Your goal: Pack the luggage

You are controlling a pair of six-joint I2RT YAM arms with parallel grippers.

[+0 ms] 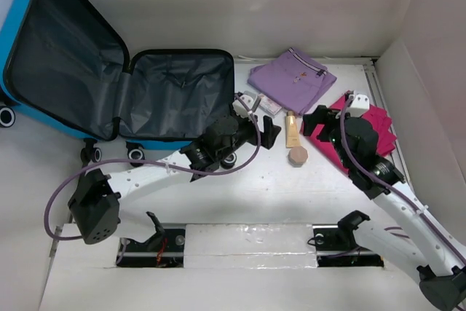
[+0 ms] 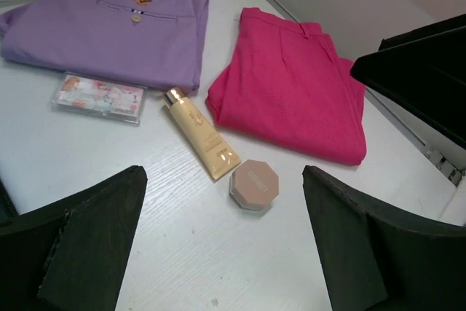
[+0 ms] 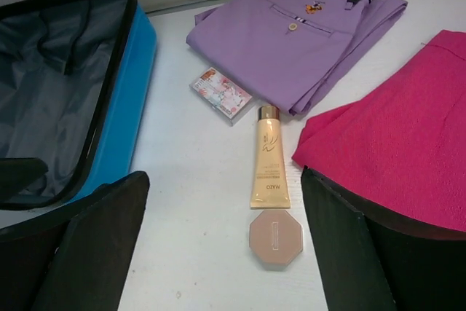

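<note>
The luggage [image 1: 175, 96] lies open at the back left, its grey lining bare and its blue shell [image 3: 138, 56] facing the loose items. My left gripper [image 1: 269, 135] hovers open just right of the luggage, and the octagonal pink jar [image 2: 253, 186] lies on the table ahead of its fingers. My right gripper [image 1: 320, 127] hangs open at the left edge of the folded pink garment [image 1: 371, 125], above the jar [image 3: 275, 237] and the gold tube [image 3: 268, 158]. Neither gripper holds anything.
Folded purple trousers [image 1: 291, 78] lie at the back. A small clear packet [image 1: 266, 103] sits in front of them, near the tube [image 1: 292, 130] and the jar [image 1: 298, 156]. White walls close the back and right sides.
</note>
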